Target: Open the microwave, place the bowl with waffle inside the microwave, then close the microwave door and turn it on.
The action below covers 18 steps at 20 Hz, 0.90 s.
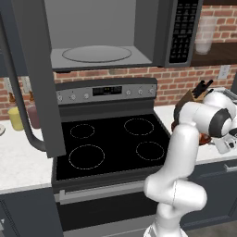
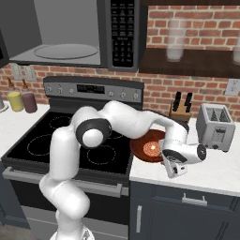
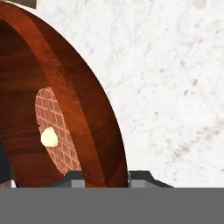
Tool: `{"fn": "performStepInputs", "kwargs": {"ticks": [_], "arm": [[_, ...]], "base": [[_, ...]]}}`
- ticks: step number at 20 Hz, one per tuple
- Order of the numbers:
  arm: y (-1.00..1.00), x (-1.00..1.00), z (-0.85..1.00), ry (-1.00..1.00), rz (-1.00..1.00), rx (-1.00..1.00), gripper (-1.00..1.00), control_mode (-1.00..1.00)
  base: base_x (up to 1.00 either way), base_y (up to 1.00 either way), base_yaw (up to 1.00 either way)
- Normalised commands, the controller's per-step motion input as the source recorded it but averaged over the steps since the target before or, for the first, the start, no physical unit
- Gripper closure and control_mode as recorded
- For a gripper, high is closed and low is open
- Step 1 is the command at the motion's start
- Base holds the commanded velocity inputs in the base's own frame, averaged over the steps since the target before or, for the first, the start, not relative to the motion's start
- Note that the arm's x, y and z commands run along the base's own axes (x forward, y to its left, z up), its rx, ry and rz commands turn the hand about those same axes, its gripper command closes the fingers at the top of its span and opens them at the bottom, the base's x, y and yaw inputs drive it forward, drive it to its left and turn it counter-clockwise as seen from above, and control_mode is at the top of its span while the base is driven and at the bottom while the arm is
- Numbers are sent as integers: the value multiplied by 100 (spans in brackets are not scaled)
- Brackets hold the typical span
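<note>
The microwave [image 1: 106,32] hangs above the stove with its grey interior and glass turntable [image 1: 96,53] exposed. The microwave door [image 1: 32,78] stands swung open to the left, its curved handle [image 1: 21,109] facing out. To the right of the stove, the reddish-brown bowl [image 2: 137,145] rests on the white counter with the waffle [image 2: 151,149] in it. My gripper [image 3: 107,177] comes down over the bowl's [image 3: 78,109] right rim, one fingertip inside and one outside, both against the rim. A pale lump sits on the waffle [image 3: 61,140].
A toaster [image 2: 214,125] stands to the right of the bowl and a knife block [image 2: 180,110] behind it. The black stove top [image 2: 47,140] lies to the left. Two bottles [image 2: 22,101] stand at the far left. A shelf holds a glass [image 2: 176,40].
</note>
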Motion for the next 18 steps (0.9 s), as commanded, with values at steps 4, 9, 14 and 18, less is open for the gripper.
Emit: {"fn": "performStepInputs", "kwargs": {"ticks": [4, 9, 14, 18], "arm": [[30, -85, 98, -6, -2, -2, 100, -100], [70, -100, 100, -15, 0, 0, 100, -100], [99, -95, 99, -13, 0, 0, 100, -100], [100, -50, 100, -12, 1, 0, 100, -100]], "base": [[0, 0, 0], [0, 0, 0], [0, 0, 0], [0, 0, 0]]}}
